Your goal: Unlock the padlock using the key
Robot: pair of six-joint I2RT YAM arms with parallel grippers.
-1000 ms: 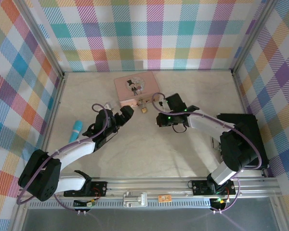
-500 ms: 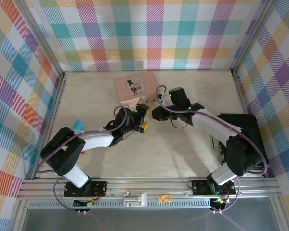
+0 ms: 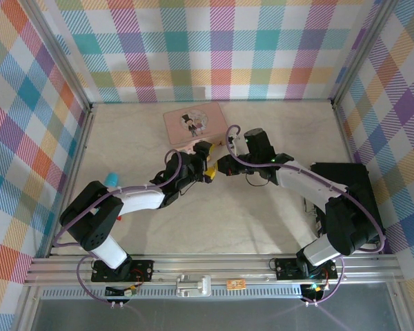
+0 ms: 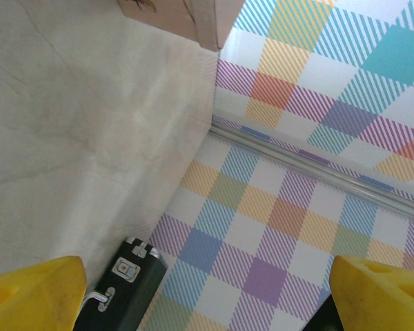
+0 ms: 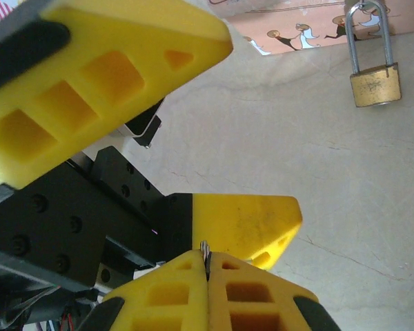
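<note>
The small brass padlock (image 5: 376, 84) hangs by its thin shackle at the front of the pink tin (image 3: 193, 123), seen at the upper right of the right wrist view. My right gripper (image 5: 207, 267) is shut on the slim grey key (image 5: 205, 249), whose tip pokes out between the pads. It sits just right of the tin's front (image 3: 223, 164). My left gripper (image 3: 208, 161) stands wide open directly opposite. One of its yellow fingers (image 5: 245, 226) lies just beyond the key tip and the other (image 5: 103, 89) above it. The left wrist view shows fingertips (image 4: 34, 293) far apart with nothing between.
A blue object (image 3: 110, 181) lies at the left of the table. A black case (image 3: 348, 186) stands at the right by the wall, also seen as a black latched case (image 4: 124, 283). Plaid walls enclose the table on three sides.
My left arm has swung right from the table's left side to the tin's front, facing the right gripper. The right gripper has shifted slightly back and left, still holding the key.
</note>
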